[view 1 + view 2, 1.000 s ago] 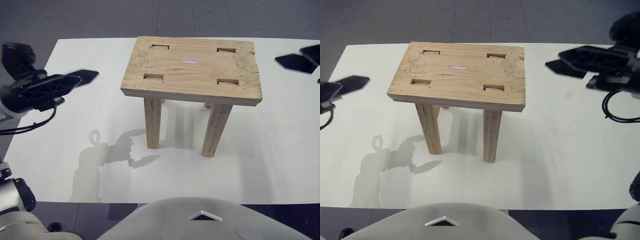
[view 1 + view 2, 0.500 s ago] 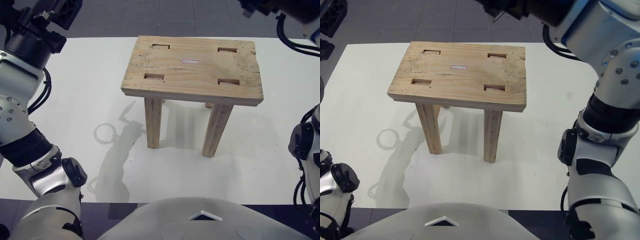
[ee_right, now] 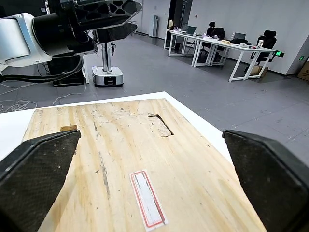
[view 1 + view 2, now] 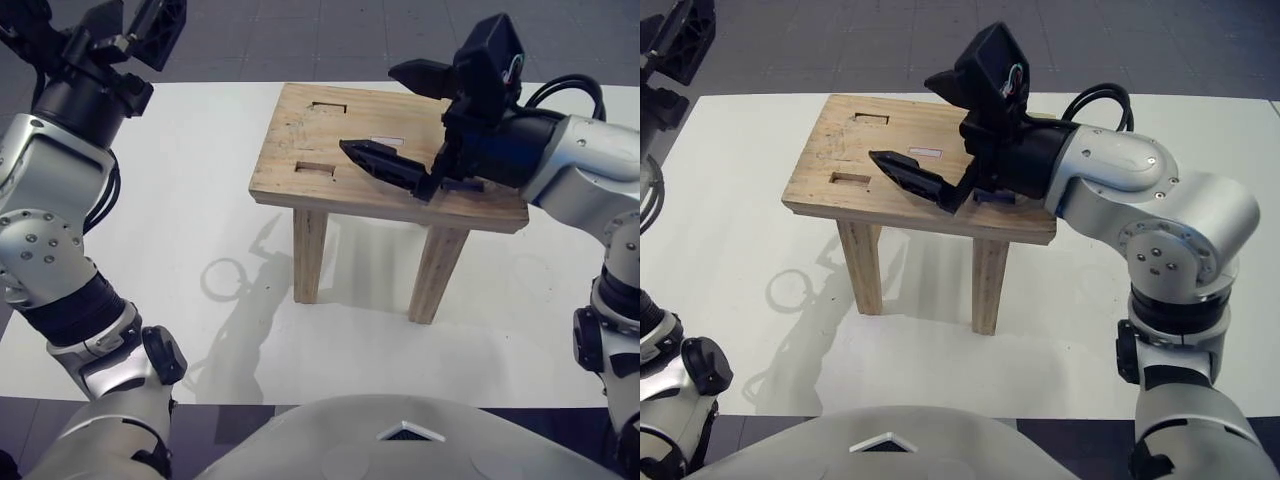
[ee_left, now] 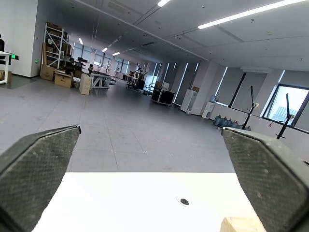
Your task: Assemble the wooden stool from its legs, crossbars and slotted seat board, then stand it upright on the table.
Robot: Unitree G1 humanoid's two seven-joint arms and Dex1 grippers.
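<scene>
Inspection at the table. The pale wooden stool stands upright on the white rectangular table, set slightly toward the far side. Its rectangular slotted seat board lies level on top. Two square-section front legs bear on the table surface: the left front leg and the right front leg. The legs behind them are mostly hidden. Two rectangular slots show on the left half of the seat, a far slot and a near slot. A small white label with a red border sits near the middle of the board.

The right gripper is held over the right half of the seat board. Its two black fingers are spread wide apart with nothing between them. The lower finger lies close above the wood; whether it touches the wood cannot be told.

The left gripper is raised high over the left part of the table, well apart from the stool. Its fingers likewise stand wide apart and hold nothing.
</scene>
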